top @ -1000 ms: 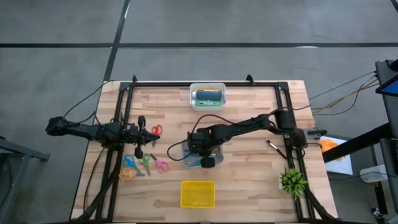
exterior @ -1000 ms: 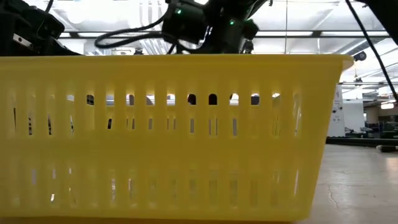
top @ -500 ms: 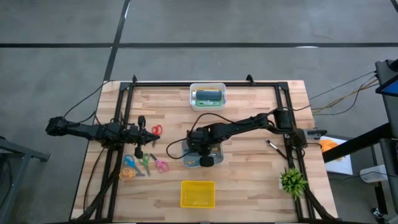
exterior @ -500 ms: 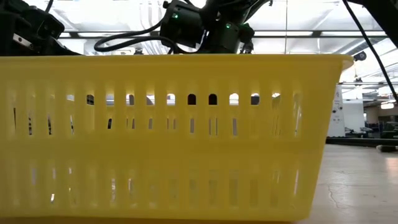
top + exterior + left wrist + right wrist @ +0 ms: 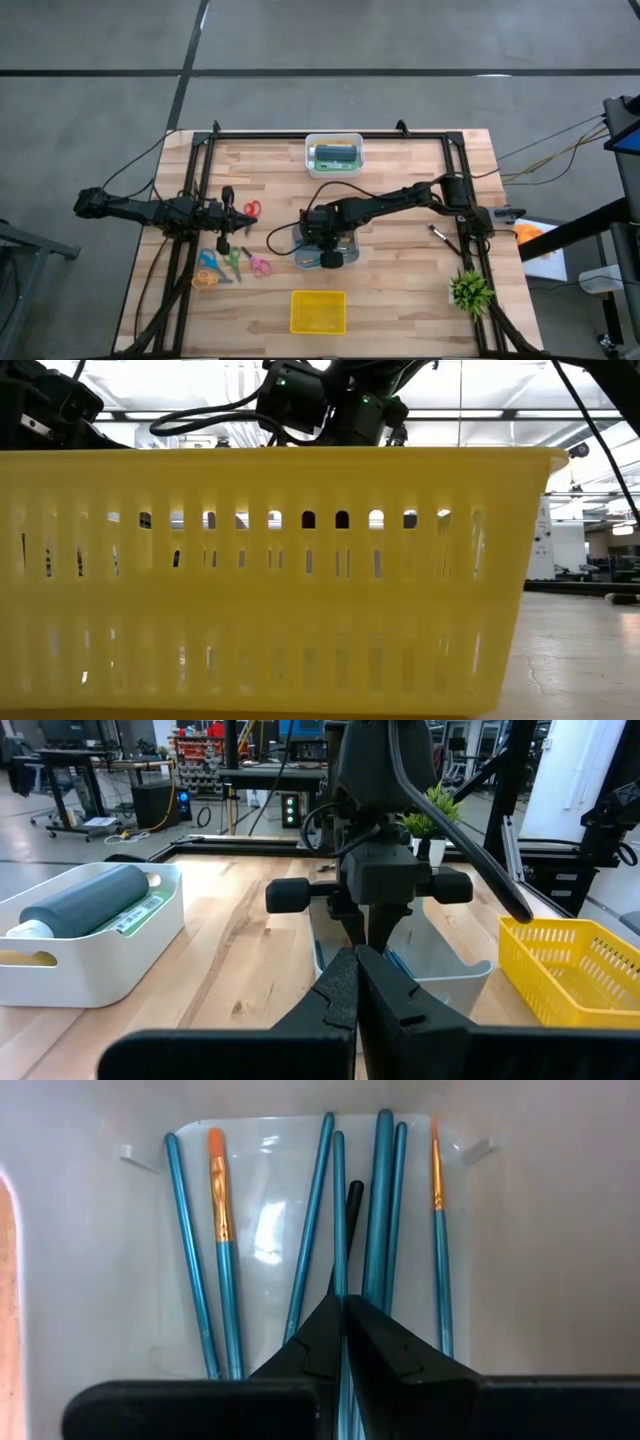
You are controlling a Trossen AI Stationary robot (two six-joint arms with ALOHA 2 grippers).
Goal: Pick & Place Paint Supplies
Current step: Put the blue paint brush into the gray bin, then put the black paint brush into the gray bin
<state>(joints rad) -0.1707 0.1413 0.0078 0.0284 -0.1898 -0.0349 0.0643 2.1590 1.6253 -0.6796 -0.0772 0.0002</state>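
My left claw (image 5: pixel 225 193) waits clenched and empty at the counter's (image 5: pixel 400 290) left side, beside the scissors (image 5: pixel 231 262). My right claw (image 5: pixel 343 1342) is pinched shut over the clear tray (image 5: pixel 260 1210) mid-counter, fingers apparently nipping one blue brush (image 5: pixel 383 1200) among several. Risk as I judge it: the thin handle could slip or pivot, or neighbouring brushes could lift too. The yellow basket (image 5: pixel 318 311) lies nearby.

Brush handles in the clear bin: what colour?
Teal-blue brush handles, clearest in the right wrist view.
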